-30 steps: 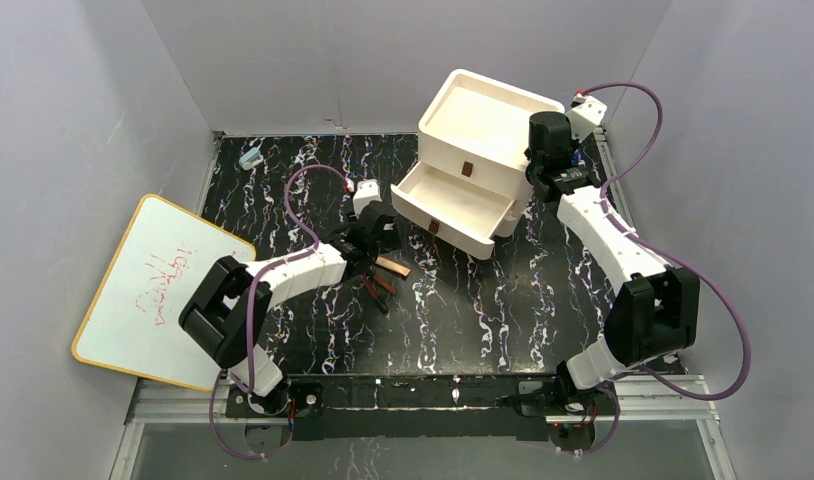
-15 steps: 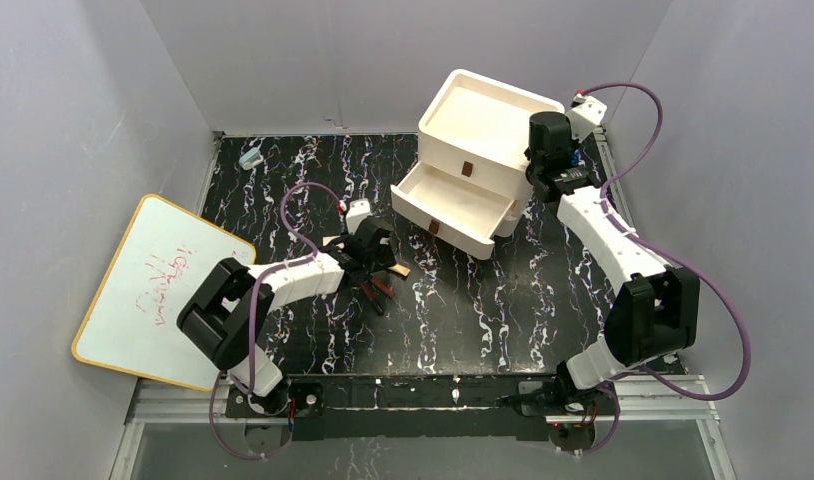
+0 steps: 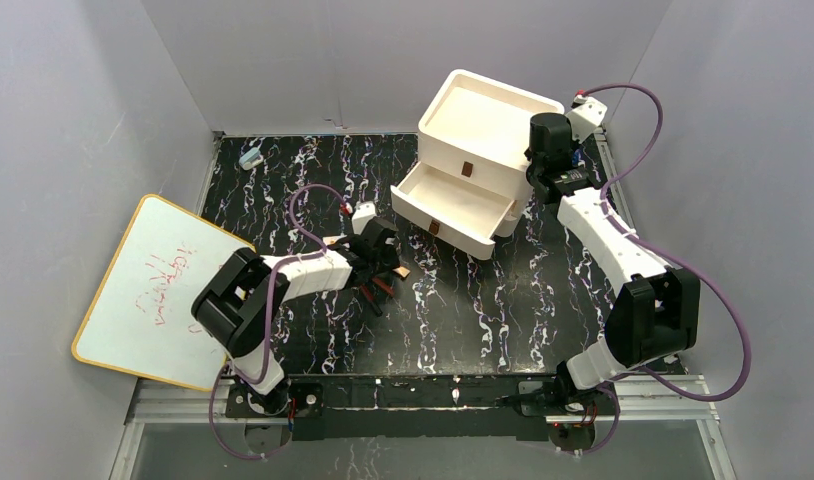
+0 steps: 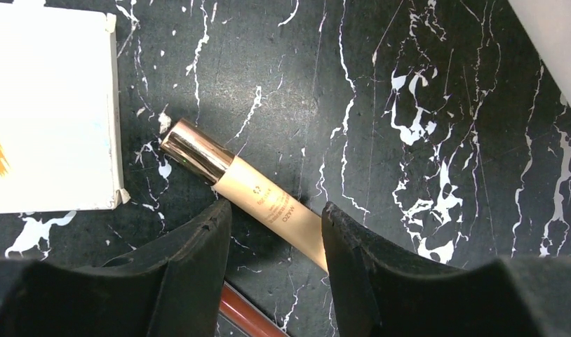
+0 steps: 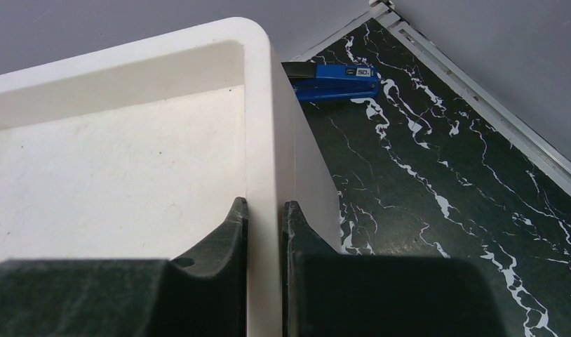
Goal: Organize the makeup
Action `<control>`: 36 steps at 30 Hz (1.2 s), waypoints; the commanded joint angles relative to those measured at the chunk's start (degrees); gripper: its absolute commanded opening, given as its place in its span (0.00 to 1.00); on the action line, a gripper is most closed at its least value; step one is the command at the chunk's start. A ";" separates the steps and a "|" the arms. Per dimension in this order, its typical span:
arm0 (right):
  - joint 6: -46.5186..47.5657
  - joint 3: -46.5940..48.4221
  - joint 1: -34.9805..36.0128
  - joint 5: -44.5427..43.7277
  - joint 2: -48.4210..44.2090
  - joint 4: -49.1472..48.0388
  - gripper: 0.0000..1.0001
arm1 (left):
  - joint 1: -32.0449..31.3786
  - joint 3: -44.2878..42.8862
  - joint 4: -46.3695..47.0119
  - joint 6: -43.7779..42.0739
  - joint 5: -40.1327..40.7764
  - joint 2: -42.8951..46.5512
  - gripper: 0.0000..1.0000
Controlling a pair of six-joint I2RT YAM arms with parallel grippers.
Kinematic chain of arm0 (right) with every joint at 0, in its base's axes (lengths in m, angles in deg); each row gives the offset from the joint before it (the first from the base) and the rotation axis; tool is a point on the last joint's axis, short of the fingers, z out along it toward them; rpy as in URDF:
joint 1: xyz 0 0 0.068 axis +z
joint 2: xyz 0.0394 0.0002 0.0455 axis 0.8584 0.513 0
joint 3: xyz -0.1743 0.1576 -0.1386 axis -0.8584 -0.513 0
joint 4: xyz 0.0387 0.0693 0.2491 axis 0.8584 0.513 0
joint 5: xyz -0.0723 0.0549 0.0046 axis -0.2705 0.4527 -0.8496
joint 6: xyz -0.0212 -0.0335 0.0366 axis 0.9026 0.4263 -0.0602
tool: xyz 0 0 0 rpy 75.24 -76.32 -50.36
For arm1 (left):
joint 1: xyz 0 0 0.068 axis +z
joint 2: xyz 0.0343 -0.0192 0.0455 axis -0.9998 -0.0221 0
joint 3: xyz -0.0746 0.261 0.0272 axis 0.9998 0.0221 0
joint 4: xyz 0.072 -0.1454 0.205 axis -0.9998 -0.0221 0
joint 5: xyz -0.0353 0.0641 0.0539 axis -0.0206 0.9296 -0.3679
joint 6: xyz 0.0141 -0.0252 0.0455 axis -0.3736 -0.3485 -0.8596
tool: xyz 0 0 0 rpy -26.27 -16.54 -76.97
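Picking up one makeup item looks like the step in hand.

Top view: left pincer (image 3: 381,262) sits low over a small heap of makeup on the counter (image 3: 483,300), near the front-left of the white drawer box (image 3: 483,125). The box's lower drawer (image 3: 451,198) stands pulled out towards the heap. Right pincer (image 3: 543,165) is at the box's right wall.

Left wrist view: the jaws stand half-wide, straddling the tan tube (image 4: 258,200) and not yet closed on it. Tube: cream body, shiny copper cap, small print, lying flat and aslant. A dark-red pencil (image 4: 244,319) lies just beside it.

Right wrist view: the fingers pinch the box's thin rim, narrow, steadying it. A blue stapler (image 5: 332,78) lies behind the box.

Next move, by judgement: close squarely on the tube, lift it and carry it to the open drawer. The round body may roll or slip.
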 commanded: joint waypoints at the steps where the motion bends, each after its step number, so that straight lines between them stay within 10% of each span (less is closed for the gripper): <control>1: -0.32 -6.47 0.67 7.38 4.44 21.41 0.01 | 0.22 -2.23 0.15 0.39 0.92 -2.13 0.48; 6: -0.09 -6.48 0.68 7.27 4.21 21.34 0.01 | 0.22 -5.86 -0.97 -1.23 0.77 -6.95 0.45; 11: 0.35 -6.62 0.62 6.63 3.85 21.34 0.01 | 0.30 -6.98 0.15 -2.79 -0.20 -8.20 0.00; 36: -0.28 -7.13 0.66 7.60 4.10 21.20 0.01 | 0.39 -11.37 -6.67 4.33 9.24 19.55 0.00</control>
